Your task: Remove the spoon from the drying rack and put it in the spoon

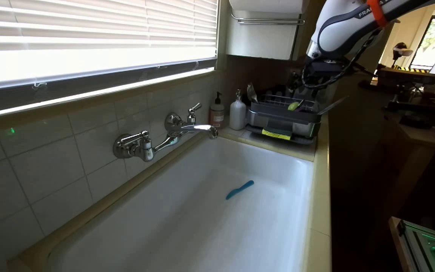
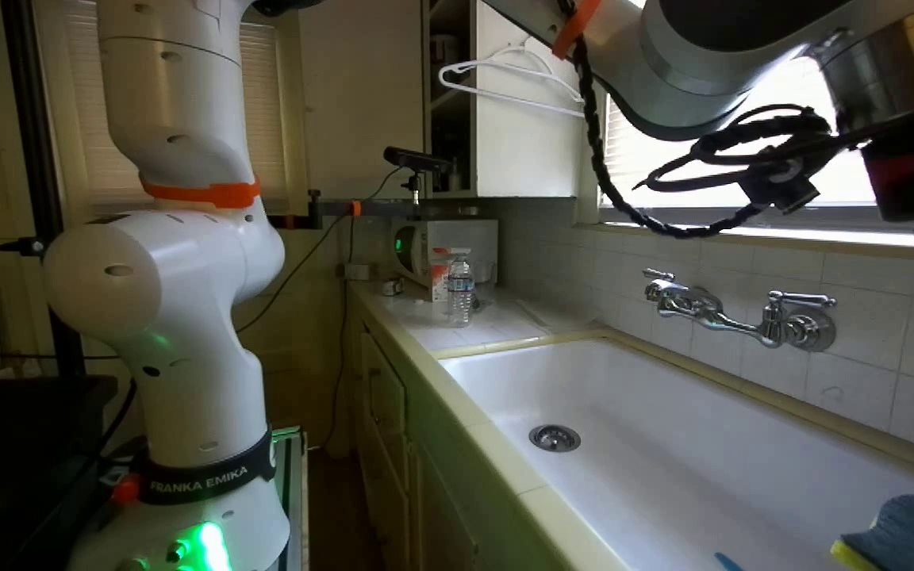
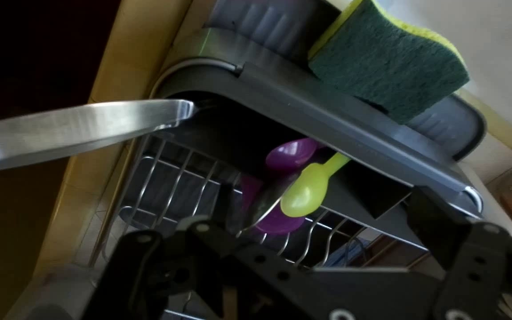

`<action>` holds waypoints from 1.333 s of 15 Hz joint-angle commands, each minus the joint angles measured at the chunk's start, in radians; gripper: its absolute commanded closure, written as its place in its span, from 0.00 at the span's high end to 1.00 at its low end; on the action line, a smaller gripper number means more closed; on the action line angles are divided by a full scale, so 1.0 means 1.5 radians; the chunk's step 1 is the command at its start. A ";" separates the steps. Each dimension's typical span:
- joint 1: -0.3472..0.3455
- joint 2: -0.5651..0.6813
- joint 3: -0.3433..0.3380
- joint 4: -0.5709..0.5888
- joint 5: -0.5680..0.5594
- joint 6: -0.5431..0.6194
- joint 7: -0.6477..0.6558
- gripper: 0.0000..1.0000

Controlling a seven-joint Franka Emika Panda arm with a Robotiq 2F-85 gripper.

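Counted 1 drying rack (image 3: 354, 129), dk grey, smooth, long & rectangular w/ rounded corners & thin wire ribs inside, set on tiled desk (image 1: 296, 152) right by the sink (image 1: 187, 223). Found 1 metal spoon (image 3: 269, 199), slender, dk grey w/ bright edge, in the rack, next to 1 yellow-green spoon (image 3: 307, 191), glossy & round-bowled, & at least 2 purple utensils (image 3: 292, 154), also glossy; dim & half hidden there, so couldn't be sure of the metal spoon's full shape. Saw 1 claw (image 3: 322, 198) above the rack, w/ 2 black fingers spread well apart. Noted 1 flat metal utensil (image 3: 82, 129), brushed & broad, jutting from the rack's corner past the desk edge. Spotted 1 sponge (image 3: 389, 62), wavy-edged, w/ rough dk-green face & yellow foam layer, against the rack's outer side. Counted 2 pump bottles (image 1: 237, 115) near the rack, 1 plain white, 1 brownish w/ a label. Also saw 1 blue knife (image 1: 242, 188), slim, plastic-looking, lying flat in the smooth white sink, plus 1 chrome faucet (image 1: 198, 128), shiny, w/ 1 spout & 2 lever handles, on pale glossy wall tiles (image 1: 51, 170).
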 commanded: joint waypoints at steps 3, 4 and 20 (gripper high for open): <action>0.006 0.058 -0.034 0.038 -0.016 0.007 0.026 0.81; 0.007 0.065 -0.038 0.041 -0.014 0.005 0.024 0.72; 0.022 0.076 -0.059 0.067 -0.022 0.004 0.025 0.01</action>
